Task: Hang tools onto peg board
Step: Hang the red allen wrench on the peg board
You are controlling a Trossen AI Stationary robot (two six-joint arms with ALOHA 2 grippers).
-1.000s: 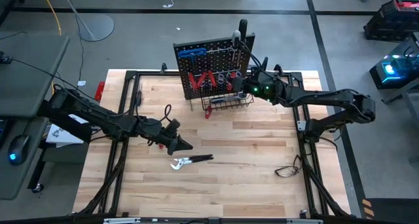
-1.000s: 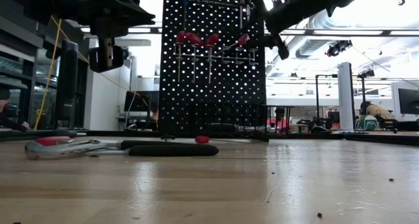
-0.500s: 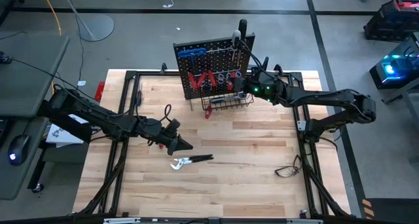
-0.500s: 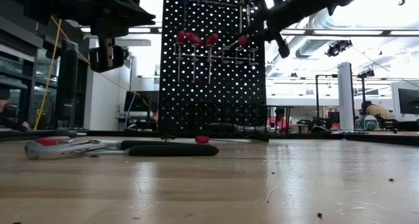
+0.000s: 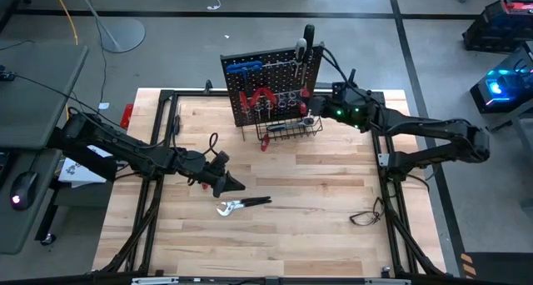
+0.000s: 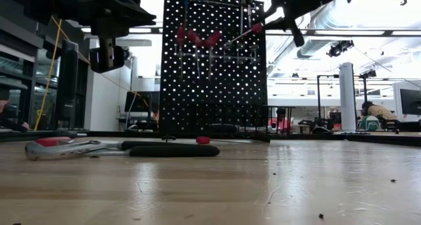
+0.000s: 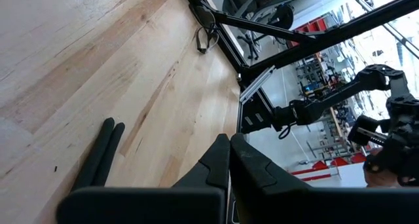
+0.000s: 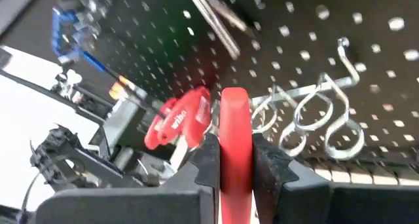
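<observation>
**A:** Start with the red-handled screwdriver [image 8: 234, 135]. The right gripper [image 8: 234, 160] has its fingers clamped on the handle, up at the right side of the peg board [image 5: 268, 83], just off the row of metal rings [image 8: 327, 122].

**B:** So how do I seat it well?

**A:** In the low view the screwdriver [image 6: 242, 34] sits tilted, shaft pointing down toward the board. You'll want it near upright before you lower it, tip over one empty ring, then ease down and only open once the handle rests on the ring. I can't tell which ring is free nearest the tip; the wrist view is blurred there.

**B:** And the other arm?

**A:** Your left gripper [image 5: 226, 182] waits above the counter [image 5: 316, 202], fingers pressed together and holding nothing, just beside the pliers [image 5: 241, 205] lying flat. Leave it there. Other red-handled tools [image 5: 260, 97] already hang to the left, so avoid knocking them.
</observation>
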